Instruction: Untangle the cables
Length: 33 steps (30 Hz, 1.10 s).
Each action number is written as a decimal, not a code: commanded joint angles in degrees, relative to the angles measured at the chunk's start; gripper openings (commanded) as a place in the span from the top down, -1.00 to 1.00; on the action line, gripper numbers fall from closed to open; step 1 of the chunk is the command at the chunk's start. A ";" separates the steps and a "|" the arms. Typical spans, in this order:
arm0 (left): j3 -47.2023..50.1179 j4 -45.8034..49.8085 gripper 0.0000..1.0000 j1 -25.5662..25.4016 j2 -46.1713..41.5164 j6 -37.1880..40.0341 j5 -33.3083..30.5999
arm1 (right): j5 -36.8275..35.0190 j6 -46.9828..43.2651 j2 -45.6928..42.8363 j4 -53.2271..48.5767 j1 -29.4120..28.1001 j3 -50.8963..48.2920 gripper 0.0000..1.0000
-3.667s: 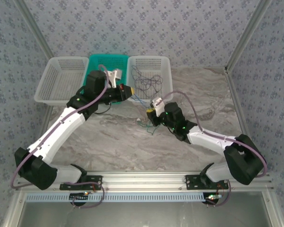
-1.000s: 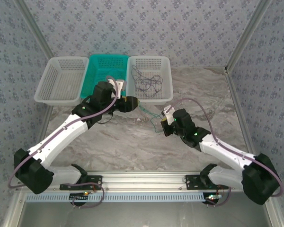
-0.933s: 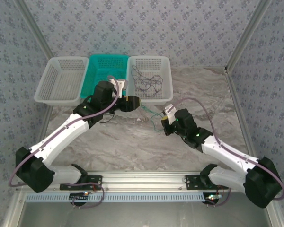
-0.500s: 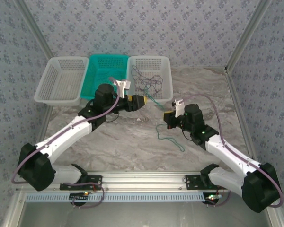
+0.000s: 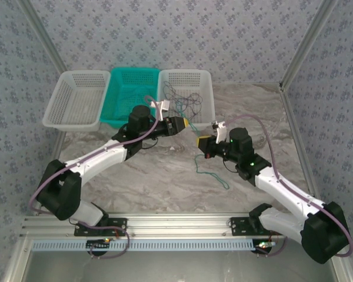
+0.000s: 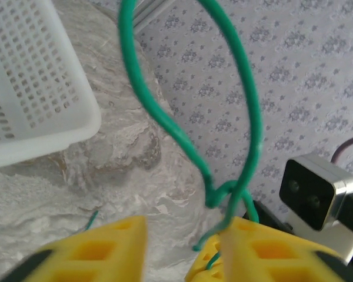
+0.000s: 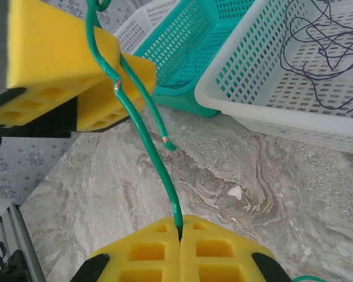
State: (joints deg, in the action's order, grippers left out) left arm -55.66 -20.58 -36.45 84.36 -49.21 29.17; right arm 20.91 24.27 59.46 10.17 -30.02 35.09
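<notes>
1. Right wrist view: the right claw (image 7: 179, 226) is clamped on the green cable (image 7: 159, 176), now drawn clear of the white basket (image 5: 186, 73) over the table (image 5: 153, 176).
2. The left claw (image 6: 185, 235) has swung across and narrowed around it, jaws not yet meeting.
3. One strand looks nearly freed. The remaining cables (image 5: 182, 100) lie in the basket.

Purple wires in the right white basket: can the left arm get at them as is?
Probably yes. The left gripper hovers at the white basket's near rim, only the green cable between it and the purple wires. But the green cable, clamped by the right gripper, runs between the left jaws.
</notes>
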 commanded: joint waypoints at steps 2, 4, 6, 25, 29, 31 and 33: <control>-1.35 -2.07 0.86 -0.37 -0.38 -0.78 -1.67 | 0.79 1.74 0.91 0.90 -0.33 1.77 1.00; -0.74 -1.63 1.00 -0.33 -1.28 -0.25 -2.66 | 0.89 1.74 1.01 1.10 -0.33 1.49 1.00; -0.46 -0.55 1.00 -0.29 -2.27 0.72 -3.60 | 0.72 1.83 1.05 1.00 -0.29 1.39 1.00; -8.85 47.49 1.00 5.13 -15.62 26.81 -39.53 | -1.79 -2.61 -5.15 -11.20 5.76 0.33 1.00; -10.05 52.28 1.00 8.65 -18.69 30.91 -47.04 | -2.05 -3.63 -6.13 -12.62 5.98 0.40 1.00; -10.16 53.37 1.00 11.05 -19.96 30.84 -48.21 | -2.70 -3.19 -6.00 -12.93 6.11 0.44 1.00; -10.25 53.99 1.00 14.10 -21.02 29.84 -46.24 | -1.99 -2.64 -5.68 -11.83 6.16 0.33 1.00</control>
State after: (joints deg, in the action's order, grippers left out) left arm -63.86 28.60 -27.99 65.60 -20.84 -6.37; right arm 21.98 21.93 54.08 2.17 -25.17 35.16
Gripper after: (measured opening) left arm 0.054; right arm 0.051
